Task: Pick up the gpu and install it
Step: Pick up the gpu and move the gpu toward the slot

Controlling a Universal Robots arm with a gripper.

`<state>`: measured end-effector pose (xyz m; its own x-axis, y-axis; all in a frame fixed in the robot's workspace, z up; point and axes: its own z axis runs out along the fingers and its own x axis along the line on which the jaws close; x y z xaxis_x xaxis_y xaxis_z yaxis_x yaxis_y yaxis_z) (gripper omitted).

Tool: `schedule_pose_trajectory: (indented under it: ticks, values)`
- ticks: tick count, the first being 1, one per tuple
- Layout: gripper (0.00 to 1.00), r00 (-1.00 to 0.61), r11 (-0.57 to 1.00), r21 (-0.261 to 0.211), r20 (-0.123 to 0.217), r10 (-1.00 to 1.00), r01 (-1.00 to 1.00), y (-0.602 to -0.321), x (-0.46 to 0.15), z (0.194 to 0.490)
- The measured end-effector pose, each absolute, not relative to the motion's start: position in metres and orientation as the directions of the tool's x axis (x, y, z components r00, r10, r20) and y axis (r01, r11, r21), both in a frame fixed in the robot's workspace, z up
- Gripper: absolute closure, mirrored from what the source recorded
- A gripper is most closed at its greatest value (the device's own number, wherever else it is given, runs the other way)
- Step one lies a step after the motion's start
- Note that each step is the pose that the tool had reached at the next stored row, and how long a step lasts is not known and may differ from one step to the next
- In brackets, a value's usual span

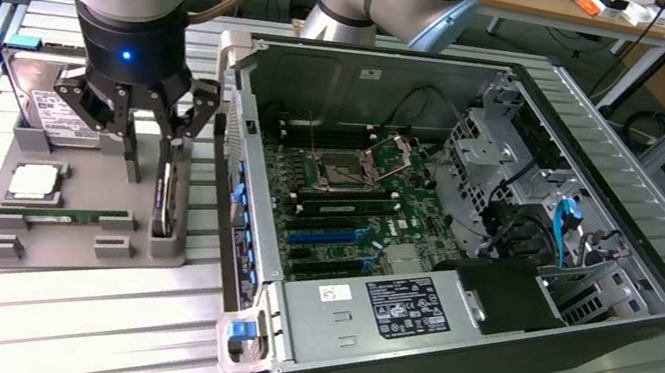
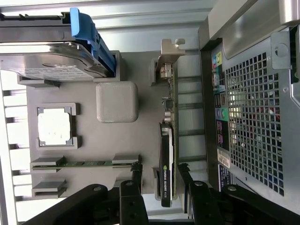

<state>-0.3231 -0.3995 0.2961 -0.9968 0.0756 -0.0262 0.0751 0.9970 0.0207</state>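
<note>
Wrist view: end effector (image 2: 159,173) is seen part open, nothing held. The gpu (image 2: 167,140) is stood on edge in a slot of the grey holder tray (image 2: 117,145), on the side of the tray nearest the PC case (image 2: 253,117). Its dark-shrouded end is straddled by the two fingers (image 2: 136,172), one on each face, with a gap visible on both sides; no contact is seen. Silver end bracket (image 2: 168,51) is at the far end of the card from the fingers. Also seated in the tray: hard drive (image 2: 51,63) with blue caddy, CPU (image 2: 54,124), green memory stick (image 2: 79,163). Exterior view: tray is set on the slatted bench (image 1: 53,322), toward that view's left, with the case lying open just beside it on that view's right. Motherboard (image 1: 345,199) is exposed inside the case. End effector is positioned low over the tray, fingertips at card level.
</note>
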Motion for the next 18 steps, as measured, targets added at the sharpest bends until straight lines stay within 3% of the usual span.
schedule_pose_trajectory:
  ticks: [18]
  values:
    - [0.58, -0.997, 0.997, 0.016, -0.027, 0.076, 0.075, -0.3995, -0.3232, 0.2906]
